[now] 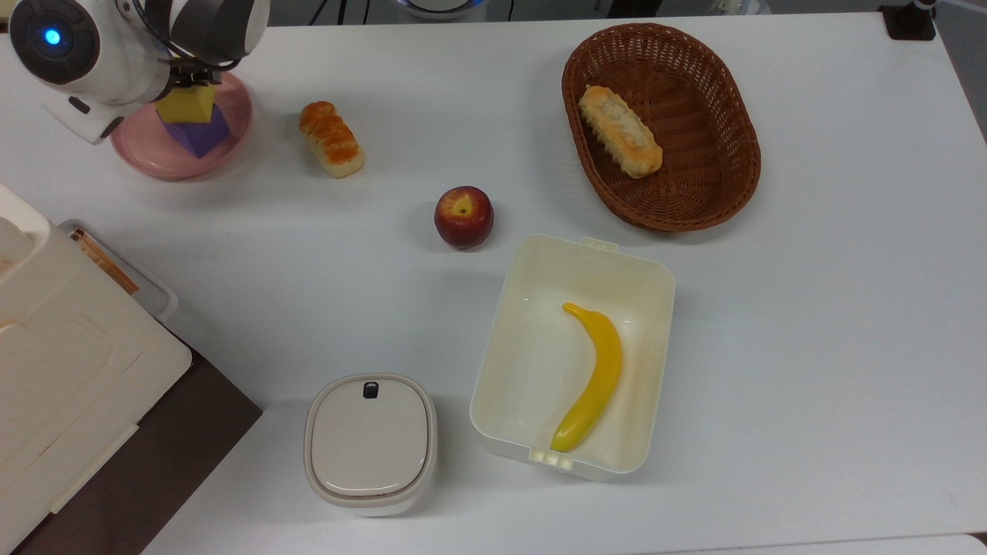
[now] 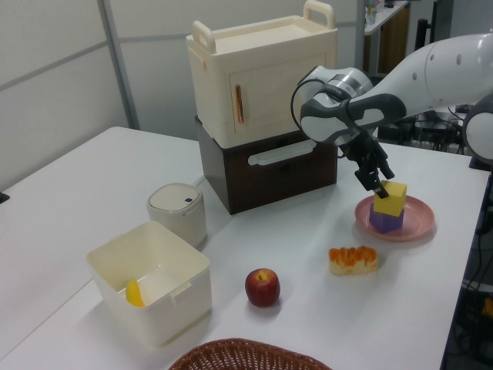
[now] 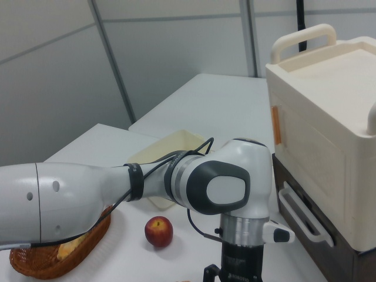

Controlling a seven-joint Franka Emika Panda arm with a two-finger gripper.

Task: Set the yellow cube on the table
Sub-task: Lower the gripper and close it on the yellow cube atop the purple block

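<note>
Left view has the small matte yellow cube (image 2: 390, 198) sitting askew on top of the purple cube (image 2: 385, 220), and the pair rest on the round pink plate (image 2: 416, 224). The dark two-finger pincer (image 2: 377, 186) is right at the yellow cube's upper edge, on the left view's left side of it, fingers angled down and touching or nearly touching the block. Those fingers are apart. From the top view the yellow cube (image 1: 187, 105) peeks out from under the arm's white and grey wrist, with the purple cube (image 1: 200, 136) and the pink plate (image 1: 218, 154) just beneath.

Moving out from the pincer across the wide white surface (image 1: 833, 324): near it, toward the top view's right, lies a glazed orange bread roll (image 1: 331, 139). Farther that way sits a red apple (image 1: 463, 216), then the open cream plastic box (image 1: 509, 362) with a long curved yellow banana (image 1: 594, 378) inside. Well apart, far to the top view's right, the brown wicker basket (image 1: 725, 177) holds a pale pastry (image 1: 620, 131). Toward the top view's bottom stands a small rounded lidded container (image 1: 371, 443).
</note>
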